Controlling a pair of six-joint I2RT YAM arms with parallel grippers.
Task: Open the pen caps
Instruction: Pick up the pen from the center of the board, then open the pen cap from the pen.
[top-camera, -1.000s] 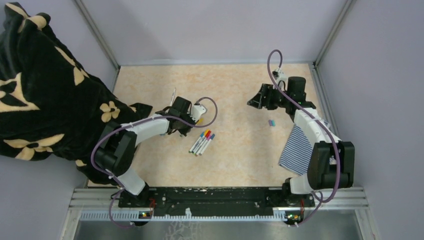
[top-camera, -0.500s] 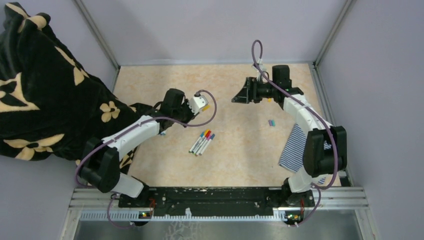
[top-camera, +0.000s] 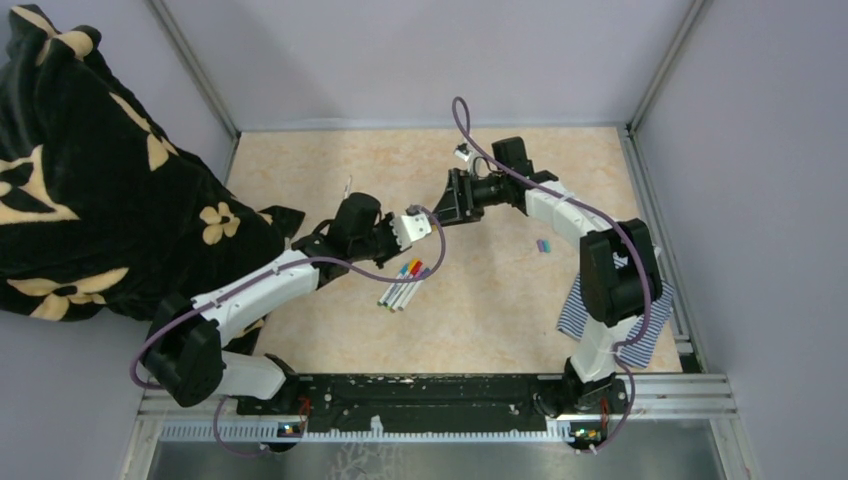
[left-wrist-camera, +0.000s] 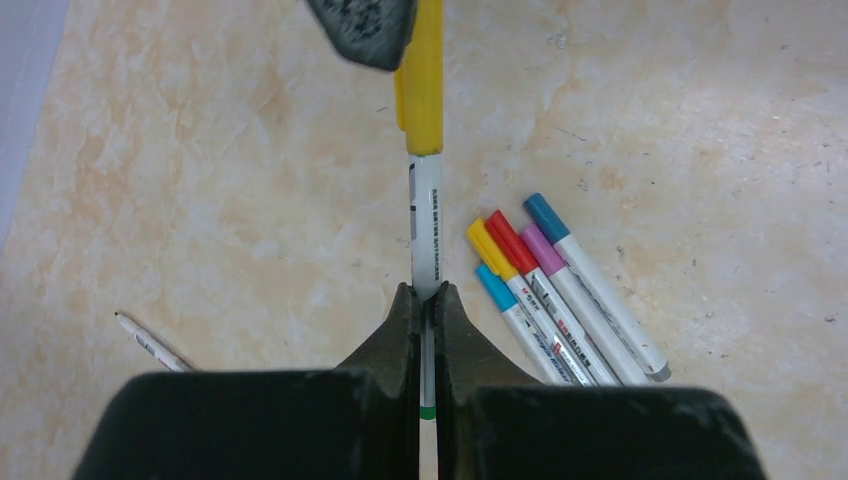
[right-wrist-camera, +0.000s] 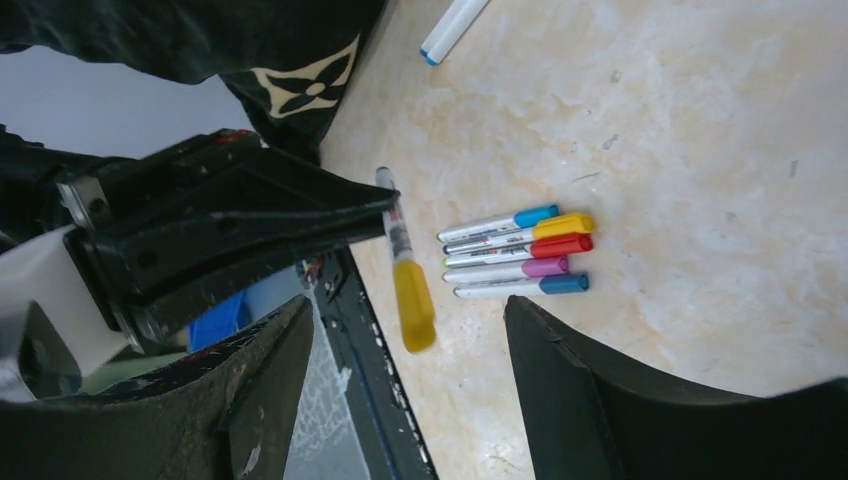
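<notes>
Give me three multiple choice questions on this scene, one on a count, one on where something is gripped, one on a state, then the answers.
1. How many capped pens lie side by side on the table?
A. three
B. five
C. eight

2. Where does the left hand grip its pen?
A. on the white barrel
B. on its coloured end
C. across both ends

3. What is the state of the right hand?
A. shut on nothing
B. shut on a pen
C. open

Answers:
1. B, since the left wrist view shows five caps in the row: teal, yellow, red, purple and blue.
2. A, since the jaws close on the white barrel, well below the yellow cap.
3. C, since in the right wrist view its fingers stand wide apart on either side of that cap.
</notes>
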